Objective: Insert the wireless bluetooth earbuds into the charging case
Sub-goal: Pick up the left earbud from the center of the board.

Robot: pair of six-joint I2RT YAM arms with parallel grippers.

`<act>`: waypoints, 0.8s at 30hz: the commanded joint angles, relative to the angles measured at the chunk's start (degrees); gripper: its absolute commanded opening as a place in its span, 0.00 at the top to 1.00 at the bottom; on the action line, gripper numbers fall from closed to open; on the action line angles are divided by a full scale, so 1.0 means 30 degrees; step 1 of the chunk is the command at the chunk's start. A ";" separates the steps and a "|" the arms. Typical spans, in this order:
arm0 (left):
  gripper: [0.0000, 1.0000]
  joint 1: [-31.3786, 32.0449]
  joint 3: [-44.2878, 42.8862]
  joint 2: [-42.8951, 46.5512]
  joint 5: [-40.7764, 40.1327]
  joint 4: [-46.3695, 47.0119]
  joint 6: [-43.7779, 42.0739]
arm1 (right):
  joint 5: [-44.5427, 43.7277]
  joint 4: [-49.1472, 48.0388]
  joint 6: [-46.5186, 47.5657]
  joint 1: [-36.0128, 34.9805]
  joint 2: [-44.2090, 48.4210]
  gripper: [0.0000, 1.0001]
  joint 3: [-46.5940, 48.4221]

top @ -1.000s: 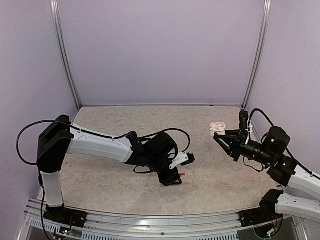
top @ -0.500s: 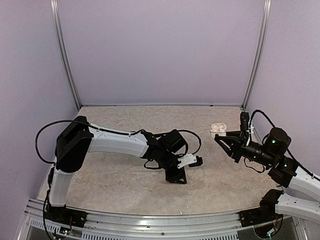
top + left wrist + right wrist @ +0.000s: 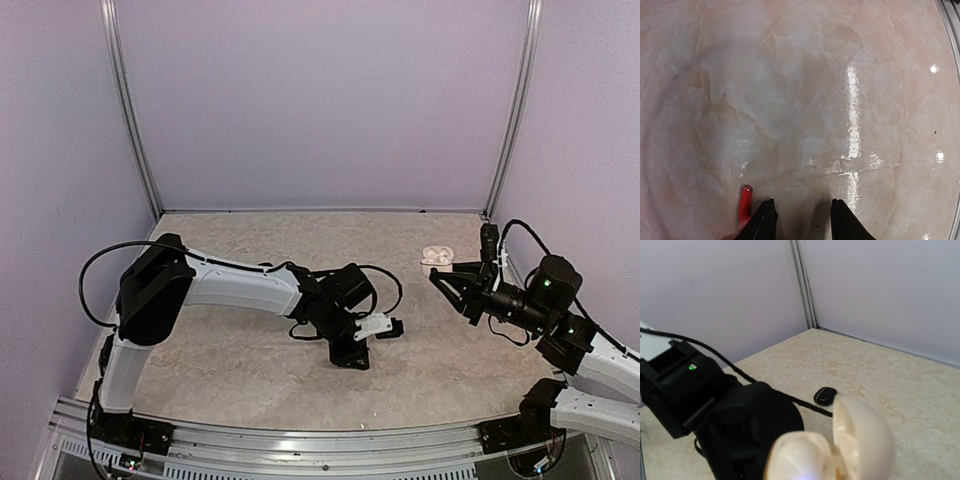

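Observation:
A red earbud [image 3: 745,201] lies on the marble tabletop just left of my left fingertips. My left gripper [image 3: 802,220] is open and empty, low over the table, and sits mid-table in the top view [image 3: 351,358]. My right gripper [image 3: 436,273] is at the right, pointing left, shut on an open white charging case [image 3: 437,257]. The case fills the bottom of the right wrist view [image 3: 840,450], lid up on the right, hiding my fingertips. Two white round shapes show in its base from above.
A small closed black case [image 3: 825,395] lies on the table beyond the white one. The left arm's black wrist and cable [image 3: 740,425] stand close in front of the right gripper. Purple walls and metal posts [image 3: 510,110] enclose the table.
The left arm lowered its gripper beside the red earbud. The right gripper and the white case stayed still.

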State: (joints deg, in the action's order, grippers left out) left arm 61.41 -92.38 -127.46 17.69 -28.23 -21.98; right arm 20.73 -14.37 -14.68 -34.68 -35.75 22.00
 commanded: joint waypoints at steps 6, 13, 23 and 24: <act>0.50 -0.1014 0.0880 0.0436 -0.2121 -0.1987 -0.0399 | 0.0087 -0.0190 0.0035 0.0223 -0.0048 1.00 -0.0009; 0.42 -0.1433 0.1951 0.1256 -0.0988 -0.1954 -0.0322 | 0.0117 -0.0067 0.0093 0.0221 0.0041 1.00 -0.0001; 0.50 -0.1135 0.3643 0.2209 -0.1812 -0.0662 -0.0597 | 0.0175 -0.0186 0.0093 0.0257 0.0105 1.00 -0.0093; 0.53 -0.1133 0.3764 0.2241 -0.2413 -0.0452 -0.0472 | 0.0179 -0.0190 0.0077 0.0251 0.0112 1.00 -0.0100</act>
State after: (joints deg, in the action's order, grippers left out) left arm 57.74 -83.88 -121.56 14.70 -27.73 -24.10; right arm 20.82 -14.37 -14.57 -34.68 -36.05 22.00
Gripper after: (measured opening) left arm 0.506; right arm 0.225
